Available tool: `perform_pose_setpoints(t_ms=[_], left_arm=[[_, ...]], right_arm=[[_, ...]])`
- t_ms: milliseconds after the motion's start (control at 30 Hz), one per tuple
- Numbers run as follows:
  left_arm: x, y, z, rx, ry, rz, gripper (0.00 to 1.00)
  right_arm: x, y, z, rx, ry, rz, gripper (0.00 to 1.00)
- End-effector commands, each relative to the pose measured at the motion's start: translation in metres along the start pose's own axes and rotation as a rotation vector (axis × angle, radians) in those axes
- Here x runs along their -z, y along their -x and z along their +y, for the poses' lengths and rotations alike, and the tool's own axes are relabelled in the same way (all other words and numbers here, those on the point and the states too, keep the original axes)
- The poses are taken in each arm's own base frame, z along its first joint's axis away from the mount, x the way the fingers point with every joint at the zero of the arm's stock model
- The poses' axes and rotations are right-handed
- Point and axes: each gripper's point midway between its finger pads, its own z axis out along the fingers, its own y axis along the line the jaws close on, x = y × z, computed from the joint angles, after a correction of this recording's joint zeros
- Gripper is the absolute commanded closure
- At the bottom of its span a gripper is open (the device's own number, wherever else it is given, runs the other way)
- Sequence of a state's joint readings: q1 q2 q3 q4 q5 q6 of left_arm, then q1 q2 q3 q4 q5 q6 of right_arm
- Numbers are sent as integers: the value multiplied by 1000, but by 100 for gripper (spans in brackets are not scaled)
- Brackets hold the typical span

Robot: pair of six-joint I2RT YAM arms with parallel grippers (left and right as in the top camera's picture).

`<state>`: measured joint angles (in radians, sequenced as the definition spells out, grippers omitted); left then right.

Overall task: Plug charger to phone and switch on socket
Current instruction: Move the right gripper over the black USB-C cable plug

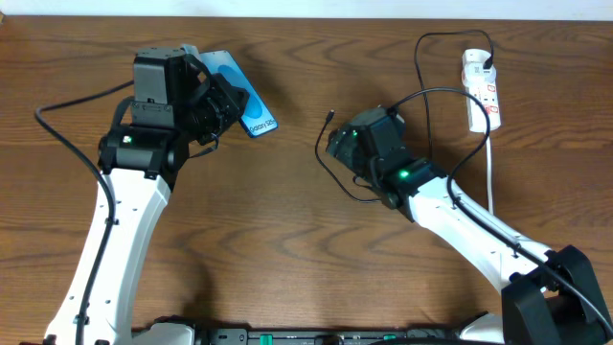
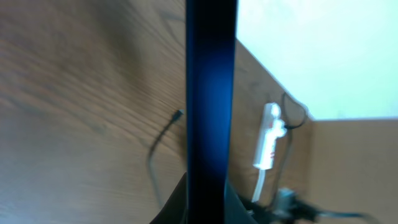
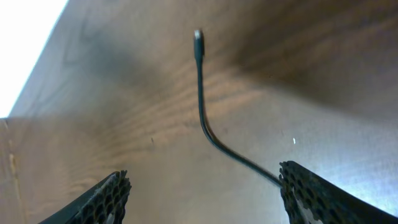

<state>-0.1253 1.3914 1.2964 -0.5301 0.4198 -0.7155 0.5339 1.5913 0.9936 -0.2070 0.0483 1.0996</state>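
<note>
left end effector (image 1: 223,103) clenched on phone (image 2: 210,93), edge-up over desk (image 1: 287,240) | right end effector (image 3: 205,185) released, above charger (image 3: 201,109) lying on desk | plug (image 3: 198,36) not yet in phone | socket (image 1: 481,88) switch-on pending

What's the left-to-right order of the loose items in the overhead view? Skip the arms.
phone → charger plug → power strip
</note>
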Motion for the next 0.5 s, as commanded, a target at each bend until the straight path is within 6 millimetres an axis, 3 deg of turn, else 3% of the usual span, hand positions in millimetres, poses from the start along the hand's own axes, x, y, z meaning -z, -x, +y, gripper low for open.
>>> perform_pose_setpoints(t_ms=[0, 167, 467], left_arm=[[7, 11, -10, -241, -10, -43, 93], [8, 16, 1, -276, 49, -67, 93], [10, 27, 39, -144, 248, -139, 93]], right_arm=[[-4, 19, -8, 23, -21, -46, 22], [-16, 26, -10, 44, -40, 25, 19], [-16, 38, 6, 143, -227, 169, 18]])
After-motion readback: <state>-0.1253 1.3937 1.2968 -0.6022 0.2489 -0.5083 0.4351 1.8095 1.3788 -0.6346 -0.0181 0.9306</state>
